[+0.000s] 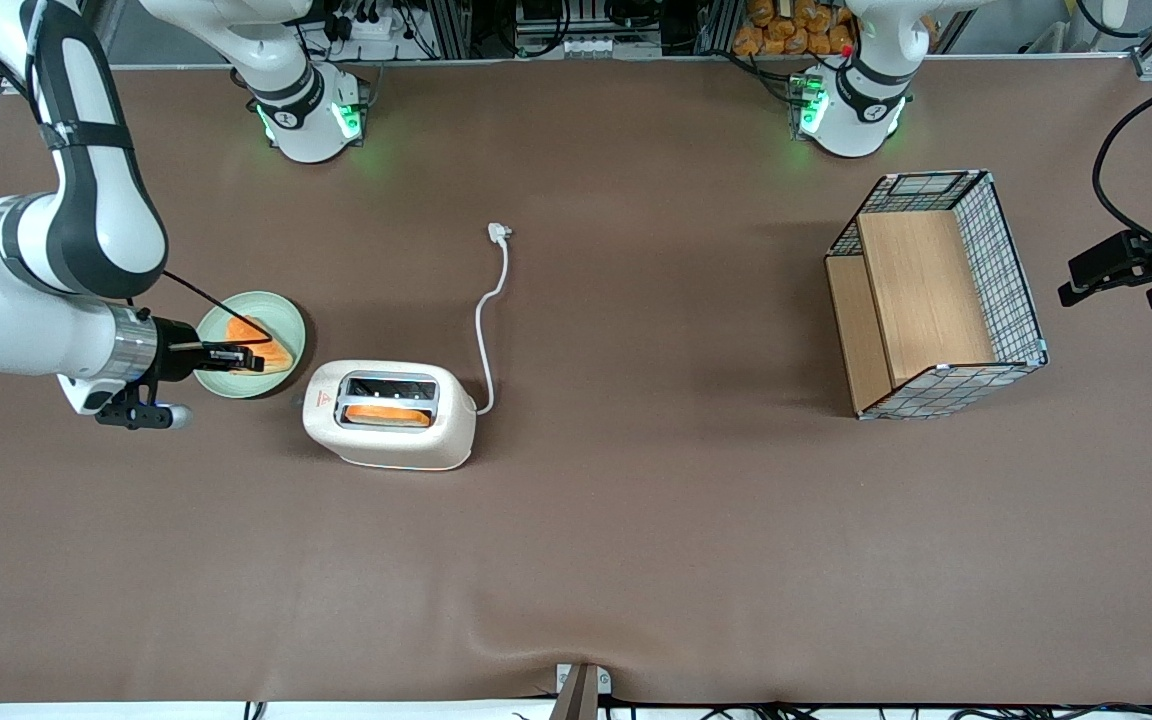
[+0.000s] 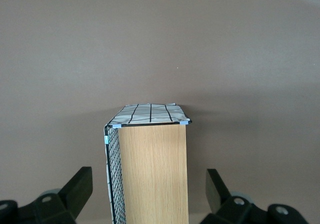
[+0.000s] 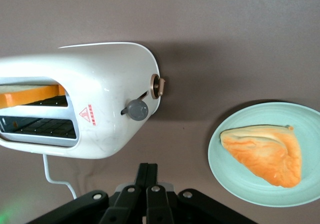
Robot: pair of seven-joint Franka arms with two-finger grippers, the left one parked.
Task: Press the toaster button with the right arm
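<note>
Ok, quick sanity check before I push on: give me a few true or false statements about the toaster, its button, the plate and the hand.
1. The hand hovers over the green plate, beside the toaster. True.
2. The hand's fingers are wide open. False: they are shut together.
3. A slice sits in one toaster slot. True.
4. The hand is already touching the toaster button. False: a clear gap separates them.
5. The plate is bare. False: an orange slice lies on it.
6. The plug lies loose on the table. True.
</note>
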